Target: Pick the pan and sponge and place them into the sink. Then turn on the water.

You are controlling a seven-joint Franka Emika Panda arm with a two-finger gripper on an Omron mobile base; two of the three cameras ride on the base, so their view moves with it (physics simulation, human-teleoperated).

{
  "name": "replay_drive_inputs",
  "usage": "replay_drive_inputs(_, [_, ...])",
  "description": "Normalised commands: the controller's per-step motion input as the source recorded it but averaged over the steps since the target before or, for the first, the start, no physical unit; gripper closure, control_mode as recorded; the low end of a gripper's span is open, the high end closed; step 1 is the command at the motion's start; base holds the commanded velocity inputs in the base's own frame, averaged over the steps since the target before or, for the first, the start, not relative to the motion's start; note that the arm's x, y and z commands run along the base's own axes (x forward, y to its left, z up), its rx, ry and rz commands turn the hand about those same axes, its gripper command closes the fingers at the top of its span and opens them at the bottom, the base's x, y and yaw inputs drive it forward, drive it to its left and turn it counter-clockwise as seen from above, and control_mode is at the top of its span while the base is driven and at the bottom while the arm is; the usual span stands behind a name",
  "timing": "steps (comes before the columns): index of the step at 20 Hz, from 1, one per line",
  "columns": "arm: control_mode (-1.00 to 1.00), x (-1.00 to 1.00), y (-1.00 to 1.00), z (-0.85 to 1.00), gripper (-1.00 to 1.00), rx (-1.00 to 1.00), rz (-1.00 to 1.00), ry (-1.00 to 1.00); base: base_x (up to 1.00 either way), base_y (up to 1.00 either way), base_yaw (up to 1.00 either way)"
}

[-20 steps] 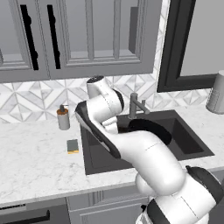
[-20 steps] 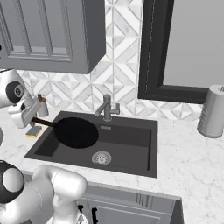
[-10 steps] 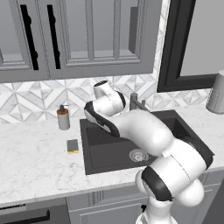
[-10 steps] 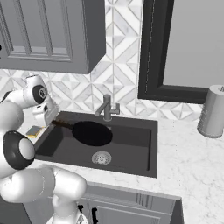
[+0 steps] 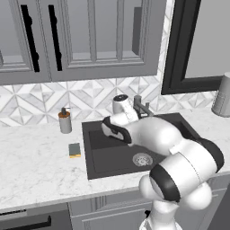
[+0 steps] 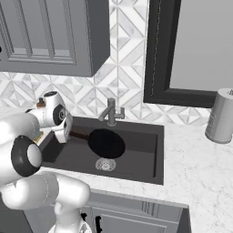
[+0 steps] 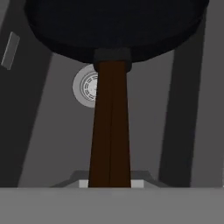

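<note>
Inside the sink (image 6: 154, 150), the tool (image 6: 63, 136) stays clamped on the pan (image 6: 107, 143) handle.

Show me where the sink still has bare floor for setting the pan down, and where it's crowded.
The sink floor is bare on its right half, between the drain and the right wall. The left end is crowded: the gripper holds the pan by its handle there, under the faucet.

The arm hides most of the sink (image 5: 96, 155) in the left base view; the hand view's top edge crops the pan (image 7: 116, 26).
</note>
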Motion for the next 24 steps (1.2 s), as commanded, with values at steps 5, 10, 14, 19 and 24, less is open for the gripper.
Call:
replay_drive_inputs(5, [-1.0,0.32,-0.3,-0.71,1.0,0.06,0.23,-0.07,0.0,0.0,0.0])
replay_drive_inputs(10, [-1.0,0.65,-0.2,-0.63,1.0,0.01,0.23,0.01,0.0,0.0,0.0])
replay_drive_inputs(14, [-1.0,0.71,-0.04,-0.57,1.0,0.0,0.14,0.03,0.0,0.0,0.0])
replay_drive_inputs(19, [-1.0,0.36,0.0,-0.53,1.0,0.0,0.01,0.11,0.0,0.0,0.0])
replay_drive_inputs(24, [-1.0,0.12,0.0,-0.23,1.0,0.02,-0.09,0.13,0.0,0.0,0.0])
